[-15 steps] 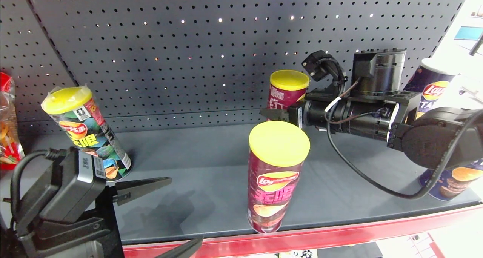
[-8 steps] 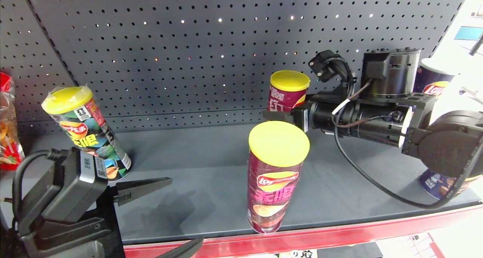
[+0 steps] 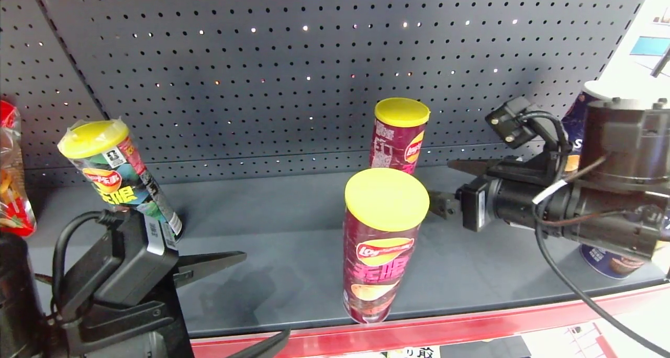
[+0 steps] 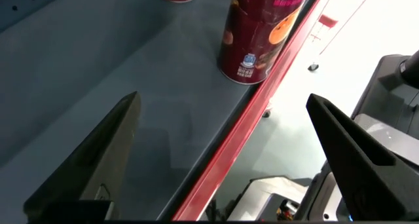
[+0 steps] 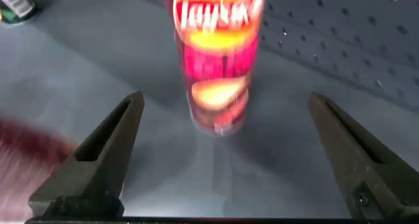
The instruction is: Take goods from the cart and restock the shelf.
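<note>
Okay, head view first. The shelf deck [image 3: 272, 216] carries two upright maroon cans: the rear maroon can [image 3: 400, 133] at 12 o'clock, close to the pegboard [image 3: 261, 59], and the front maroon can [image 3: 384, 243] at 6 o'clock, right at the red lip [image 3: 471, 327]. The green can [image 3: 120, 180] at 9 o'clock stands upright. I can't tell if it touches the pegboard. The blue can [image 3: 607, 258] at 3 o'clock is partly behind the right arm, and a snack bag [image 3: 13, 180] sits at far 9. The right gripper [image 3: 453, 185] is at 3 o'clock, jaws apart and empty, near the front can's lid and apart from the rear can. The left gripper [image 3: 251, 300] is at 7 o'clock, jaws wide, holding nothing, low at the shelf front.

Left wrist view: the left gripper [image 4: 226, 158] is spread wide with nothing between its fingers. The front maroon can [image 4: 258, 34] stands ahead on the lip and isn't touched.

Right wrist view: the right gripper [image 5: 226, 155] is spread too. The rear maroon can [image 5: 219, 60] stands straight ahead on the deck, clear of both fingers. The picture is blurry.

My read: both maroon cans count as placed and neither claw carries stock. The deck has bare room between 9 and 12 o'clock, so expect more trips to the cart.
</note>
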You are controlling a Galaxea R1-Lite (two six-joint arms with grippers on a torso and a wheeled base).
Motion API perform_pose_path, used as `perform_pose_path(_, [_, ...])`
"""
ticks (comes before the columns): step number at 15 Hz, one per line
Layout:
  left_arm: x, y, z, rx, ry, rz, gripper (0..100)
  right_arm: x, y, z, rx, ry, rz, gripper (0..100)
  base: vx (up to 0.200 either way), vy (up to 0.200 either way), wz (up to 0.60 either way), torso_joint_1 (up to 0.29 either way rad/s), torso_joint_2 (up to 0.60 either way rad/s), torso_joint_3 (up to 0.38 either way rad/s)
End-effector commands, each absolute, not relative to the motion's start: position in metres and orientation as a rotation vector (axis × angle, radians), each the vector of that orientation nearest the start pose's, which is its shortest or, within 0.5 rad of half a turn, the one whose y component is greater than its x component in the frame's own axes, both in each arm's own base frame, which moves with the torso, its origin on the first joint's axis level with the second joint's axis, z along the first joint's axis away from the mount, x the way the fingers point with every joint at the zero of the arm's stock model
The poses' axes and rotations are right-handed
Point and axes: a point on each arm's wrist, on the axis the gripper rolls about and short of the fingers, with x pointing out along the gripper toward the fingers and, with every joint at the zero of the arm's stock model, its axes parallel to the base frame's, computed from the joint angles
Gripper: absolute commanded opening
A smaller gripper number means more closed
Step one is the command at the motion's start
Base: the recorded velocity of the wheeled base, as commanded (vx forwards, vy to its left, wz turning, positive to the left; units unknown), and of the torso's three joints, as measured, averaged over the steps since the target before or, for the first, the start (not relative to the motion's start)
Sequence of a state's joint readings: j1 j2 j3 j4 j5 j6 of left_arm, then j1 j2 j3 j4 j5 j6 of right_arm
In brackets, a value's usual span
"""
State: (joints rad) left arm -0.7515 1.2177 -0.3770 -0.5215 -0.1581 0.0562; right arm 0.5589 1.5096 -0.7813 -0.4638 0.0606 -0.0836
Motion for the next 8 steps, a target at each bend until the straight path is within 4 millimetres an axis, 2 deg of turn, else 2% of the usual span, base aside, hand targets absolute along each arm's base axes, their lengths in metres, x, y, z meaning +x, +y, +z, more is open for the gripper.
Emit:
perform_pose_path(1, [0.124,-0.121,0.165,0.159,0.317,-0.91,100,0.194,0.122,0.218,-0.14,0.202,0.619,100,0.0,0.0,0.0,0.0,0.0,0.0])
perform_pose_path(2, [0.128,-0.124,0.164,0.166,0.327,-0.905,100,0.179,0.113,0.215,-0.139,0.199,0.617,100,0.0,0.0,0.0,0.0,0.0,0.0])
perform_pose_path(4, [0.128,-0.125,0.163,0.169,0.335,-0.904,100,0.172,0.109,0.213,-0.139,0.198,0.617,100,0.0,0.0,0.0,0.0,0.0,0.0])
perform_pose_path(5, [0.131,-0.127,0.159,0.175,0.356,-0.904,100,0.148,0.094,0.207,-0.139,0.185,0.617,100,0.0,0.0,0.0,0.0,0.0,0.0])
perform_pose_path(8, [0.135,-0.131,0.154,0.182,0.381,-0.903,100,0.122,0.078,0.201,-0.134,0.153,0.623,100,0.0,0.0,0.0,0.0,0.0,0.0])
